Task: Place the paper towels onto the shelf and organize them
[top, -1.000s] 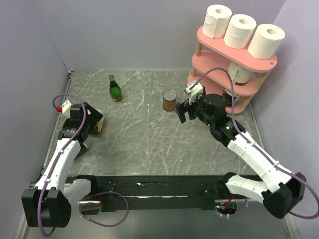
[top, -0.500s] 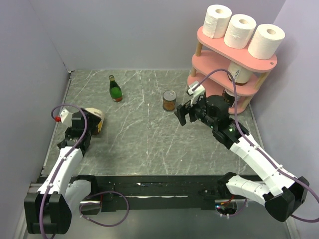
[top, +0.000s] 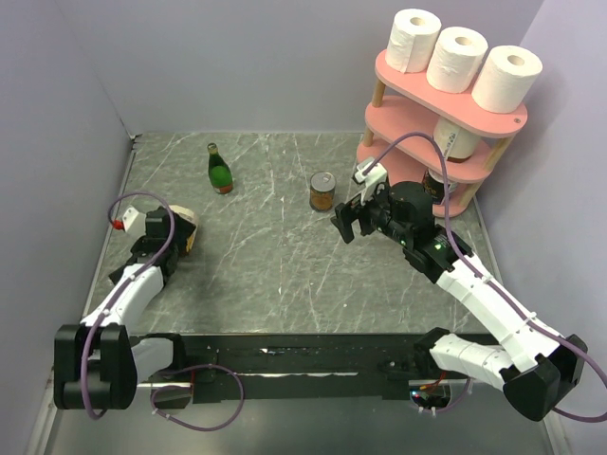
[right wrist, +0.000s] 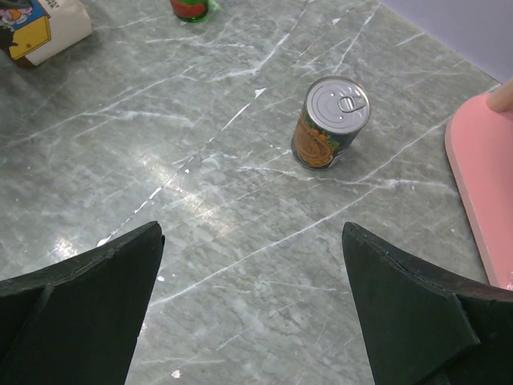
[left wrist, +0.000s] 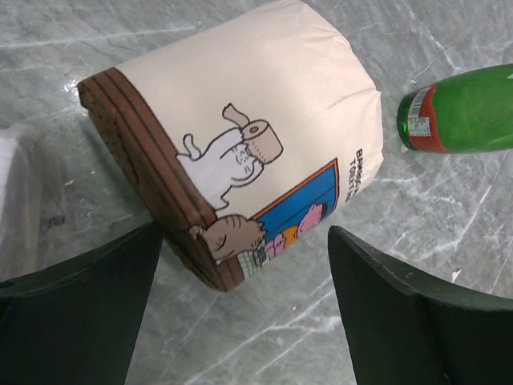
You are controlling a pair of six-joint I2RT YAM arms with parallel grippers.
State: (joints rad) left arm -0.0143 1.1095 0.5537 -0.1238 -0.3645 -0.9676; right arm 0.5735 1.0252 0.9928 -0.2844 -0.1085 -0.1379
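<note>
Three white paper towels (top: 414,40) (top: 456,59) (top: 505,78) stand in a row on the top board of the pink shelf (top: 408,112) at the back right. My right gripper (top: 346,220) is open and empty, well above the table left of the shelf; the right wrist view (right wrist: 252,313) shows bare table between its fingers. My left gripper (top: 169,243) is open at the left. A printed, wrapped roll (top: 183,227) lies on its side just ahead of the fingers in the left wrist view (left wrist: 240,136), apart from them.
A green bottle (top: 220,169) stands at the back left, also in the left wrist view (left wrist: 465,112). A tin can (top: 322,191) stands mid-table, near my right gripper (right wrist: 330,120). A white roll-like item (top: 455,140) sits on the shelf's middle board. Walls close in left and right.
My left wrist has come down by the wrapped roll; the roll stays on the table. My right gripper has hardly moved.
</note>
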